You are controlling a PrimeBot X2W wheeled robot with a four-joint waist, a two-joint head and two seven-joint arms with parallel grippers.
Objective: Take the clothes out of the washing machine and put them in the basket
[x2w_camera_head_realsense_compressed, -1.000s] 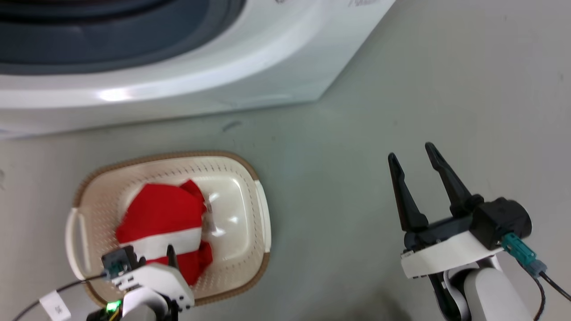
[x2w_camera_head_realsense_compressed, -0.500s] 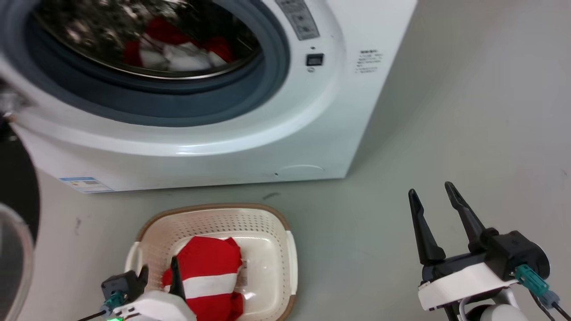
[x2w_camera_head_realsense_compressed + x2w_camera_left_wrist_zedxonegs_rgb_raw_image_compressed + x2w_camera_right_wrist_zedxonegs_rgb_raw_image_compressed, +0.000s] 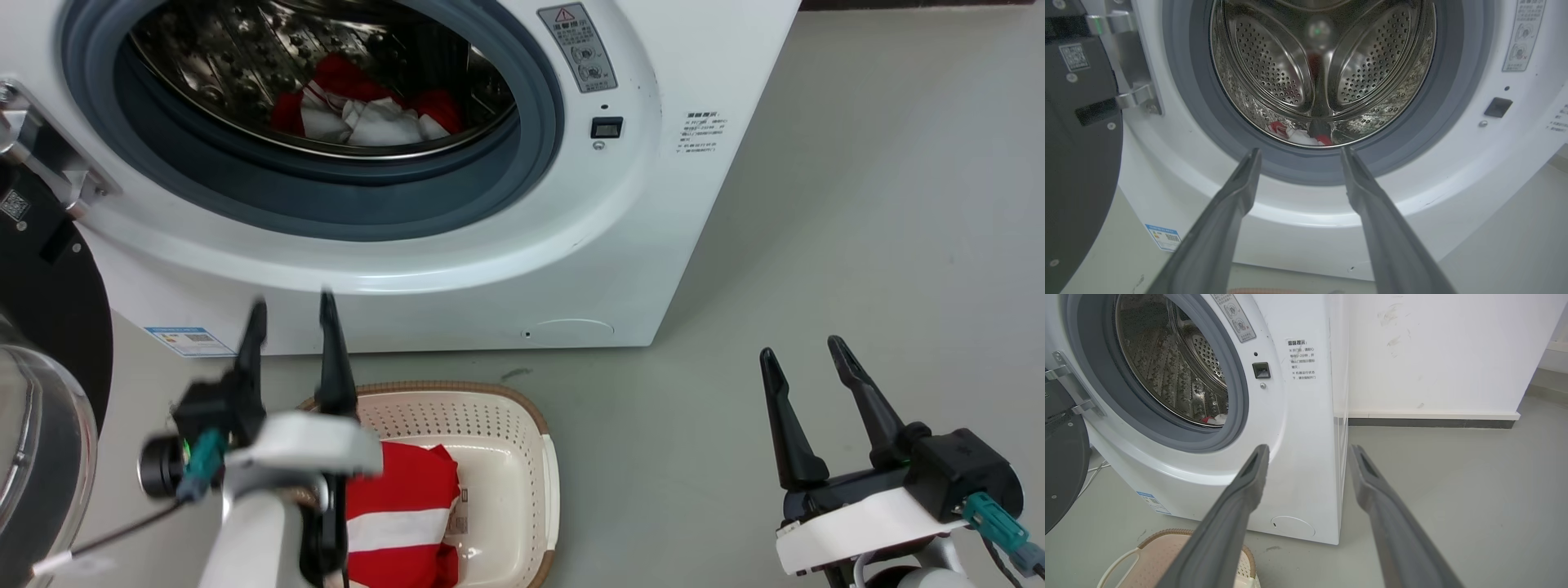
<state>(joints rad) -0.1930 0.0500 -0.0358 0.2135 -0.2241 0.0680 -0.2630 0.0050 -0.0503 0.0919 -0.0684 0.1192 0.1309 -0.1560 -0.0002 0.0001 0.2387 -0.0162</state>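
The left end effector (image 3: 292, 300), lower left, is spread open and empty by the basket (image 3: 549, 482), which holds a striped garment (image 3: 404, 510). More clothes (image 3: 367, 118) lie inside the machine (image 3: 506, 269), top centre. The right end effector (image 3: 800, 347), lower right, gapes empty

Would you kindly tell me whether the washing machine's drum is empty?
Not empty: red-and-white clothes lie at the bottom of the steel drum, visible past the grey ring.
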